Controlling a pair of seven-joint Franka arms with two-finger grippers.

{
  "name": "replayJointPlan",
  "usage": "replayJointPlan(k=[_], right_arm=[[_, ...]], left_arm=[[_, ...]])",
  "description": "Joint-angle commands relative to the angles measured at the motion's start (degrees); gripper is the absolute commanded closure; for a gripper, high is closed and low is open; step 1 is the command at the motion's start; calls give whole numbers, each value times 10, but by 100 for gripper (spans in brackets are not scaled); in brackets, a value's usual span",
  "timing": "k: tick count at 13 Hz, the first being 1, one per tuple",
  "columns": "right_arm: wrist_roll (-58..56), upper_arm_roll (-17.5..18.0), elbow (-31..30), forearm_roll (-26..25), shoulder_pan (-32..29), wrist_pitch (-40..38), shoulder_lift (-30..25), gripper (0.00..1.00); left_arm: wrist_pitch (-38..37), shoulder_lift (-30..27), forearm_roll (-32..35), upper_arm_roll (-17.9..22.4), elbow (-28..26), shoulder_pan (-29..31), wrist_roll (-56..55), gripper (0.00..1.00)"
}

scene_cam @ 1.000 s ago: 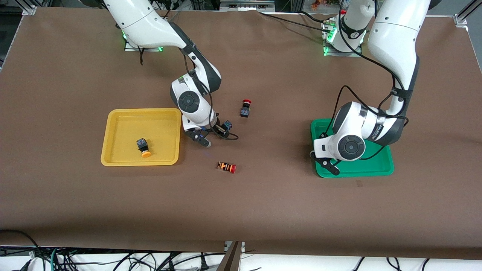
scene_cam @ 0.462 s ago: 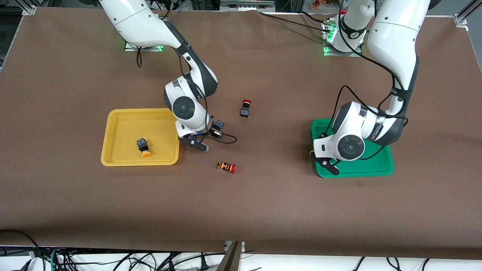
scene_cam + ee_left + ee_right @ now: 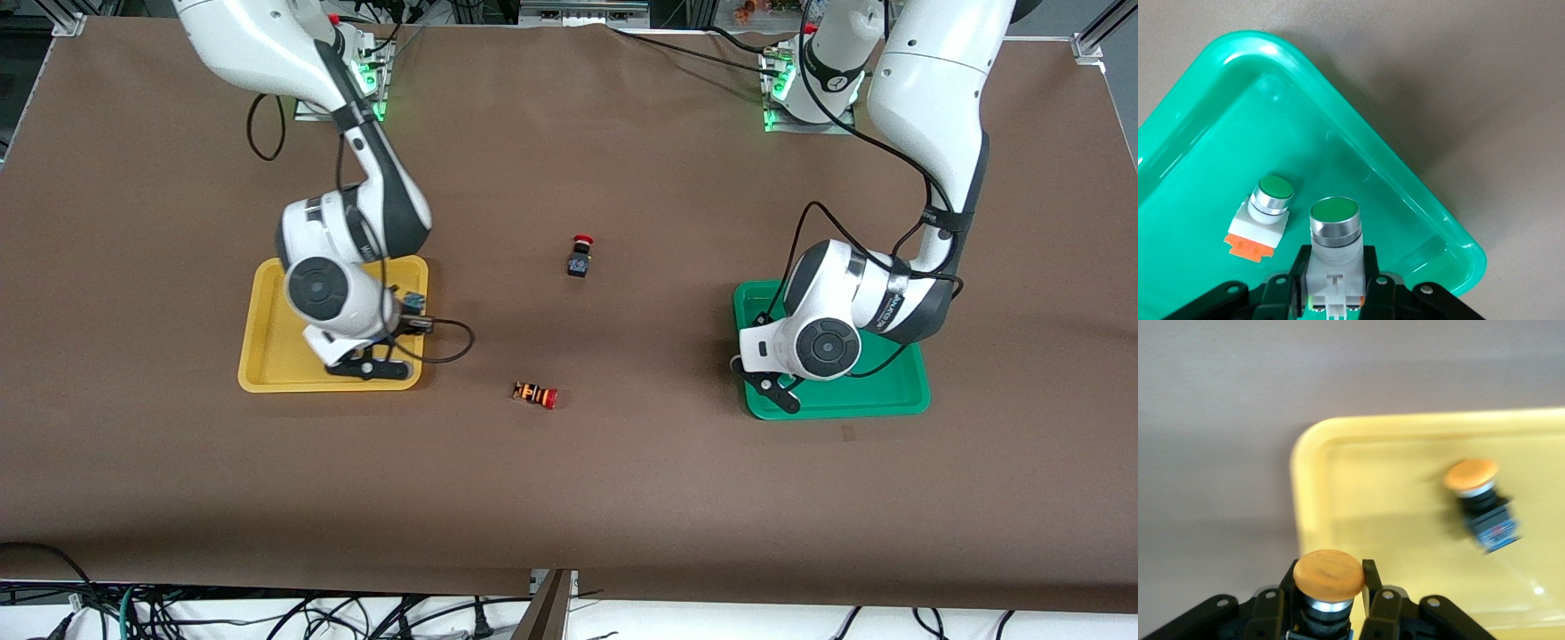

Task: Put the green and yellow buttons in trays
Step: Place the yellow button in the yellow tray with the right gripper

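the right gripper [image 3: 1330, 613] grips a yellow button [image 3: 1329, 575] by its hard body over the yellow tray [image 3: 1313, 460], another yellow-capped button [image 3: 1479, 499] at 2 o'clock. the left gripper [image 3: 1333, 293] clamps a green button [image 3: 1334, 220] over the green tray [image 3: 1405, 193]; both look light, smooth.

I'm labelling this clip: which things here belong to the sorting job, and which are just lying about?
Job:
yellow tray
green tray
yellow button held by right gripper
yellow button in the tray
green button held by left gripper
green button in the tray

Lying about:
red-capped black button
red-capped striped button
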Motion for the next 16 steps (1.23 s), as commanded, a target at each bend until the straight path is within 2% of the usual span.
replayJointPlan(k=[1,2,3,5,6,8,9,10,11,13,16], right_arm=[[-60,-19,-34,1,2,16,-4,75],[-60,-19,-51,2,1,40,-3,62],[-61,-19,-70,3,0,65,-2,53],[-61,-19,-80,4,0,79,-4,28],[-61,-19,-76,4,0,75,-5,22],[-62,-20,-73,4,0,74,-16,2],[-66,-20,-67,3,0,74,-20,1],[-70,-20,-55,3,0,72,-23,1],[-70,-25,-47,4,0,65,-23,1],[-85,-52,-23,7,0,33,-25,1],[-86,-49,49,8,0,-64,-47,1]], left_arm=[[-7,-1,12,-1,4,-2,10,100],[-7,1,12,-1,4,-2,10,100],[-7,3,12,0,4,0,10,100],[-4,13,14,0,-2,14,10,100],[-4,18,21,0,-5,24,11,100],[-10,18,26,0,-11,28,24,98],[-10,15,26,0,-27,32,33,96],[-10,16,26,0,-35,51,36,63],[-10,16,24,-3,-37,65,36,1],[-23,10,23,-4,-28,63,35,0],[-56,-38,13,-7,11,60,34,0]])
